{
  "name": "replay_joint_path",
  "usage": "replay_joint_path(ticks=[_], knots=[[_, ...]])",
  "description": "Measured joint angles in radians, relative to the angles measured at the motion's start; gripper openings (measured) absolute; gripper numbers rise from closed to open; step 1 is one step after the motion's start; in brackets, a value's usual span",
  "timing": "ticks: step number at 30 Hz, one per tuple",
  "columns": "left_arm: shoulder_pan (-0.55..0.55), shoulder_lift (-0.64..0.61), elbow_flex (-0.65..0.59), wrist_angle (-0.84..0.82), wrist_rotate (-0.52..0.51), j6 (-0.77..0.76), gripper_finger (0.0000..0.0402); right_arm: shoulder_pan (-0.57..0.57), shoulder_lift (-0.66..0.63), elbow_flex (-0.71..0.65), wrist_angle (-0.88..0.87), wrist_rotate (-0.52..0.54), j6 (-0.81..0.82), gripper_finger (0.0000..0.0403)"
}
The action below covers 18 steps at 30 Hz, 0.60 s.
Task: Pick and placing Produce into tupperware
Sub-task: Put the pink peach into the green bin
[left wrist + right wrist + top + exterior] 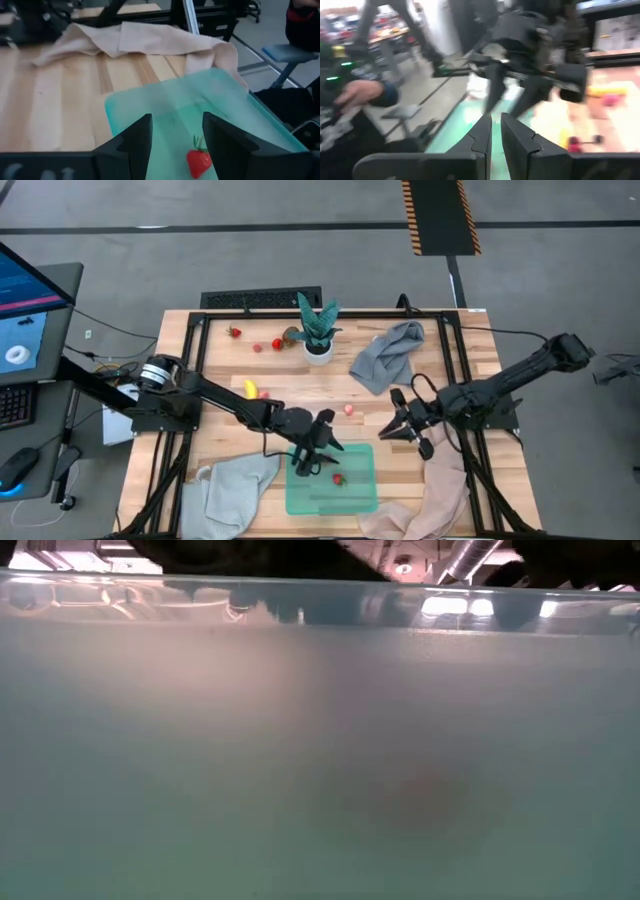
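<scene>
Mint-green tupperware (352, 492) at the worktop's (480, 360) near edge held one strawberry (338, 478), lying just ahead of the left end effector (310, 458), fingers apart and empty, while the right end effector (403, 431) waited beside it, fingers nearly together.

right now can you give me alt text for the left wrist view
A red strawberry lies in the mint-green tupperware, just beyond the open jaws of the left gripper, which holds nothing. Behind the tupperware, a beige cloth lies crumpled on the wooden table.
</scene>
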Motion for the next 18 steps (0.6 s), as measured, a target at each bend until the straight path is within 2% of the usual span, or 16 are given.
replay_joint_path(ticks=[4, 8, 13, 18], knots=[[0.016, -0.091, -0.007, -0.06, -0.003, 0.033, 0.0167, -0.037, 0.002, 0.0, 0.011, 0.029, 0.001, 0.0064], [0.039, -0.226, -0.093, -0.023, -0.005, 0.062, 0.0167, -0.077, 0.002, 0.0, 0.009, 0.037, 0.001, 0.0064], [0.073, -0.461, -0.287, 0.1, -0.07, 0.063, 0.0167, -0.149, 0.002, 0.0, -0.026, 0.112, 0.042, 0.0076], [0.083, -0.686, -0.513, 0.24, -0.126, 0.054, 0.0167, -0.244, 0.002, 0.0, -0.094, 0.117, 0.106, 0.0127]])
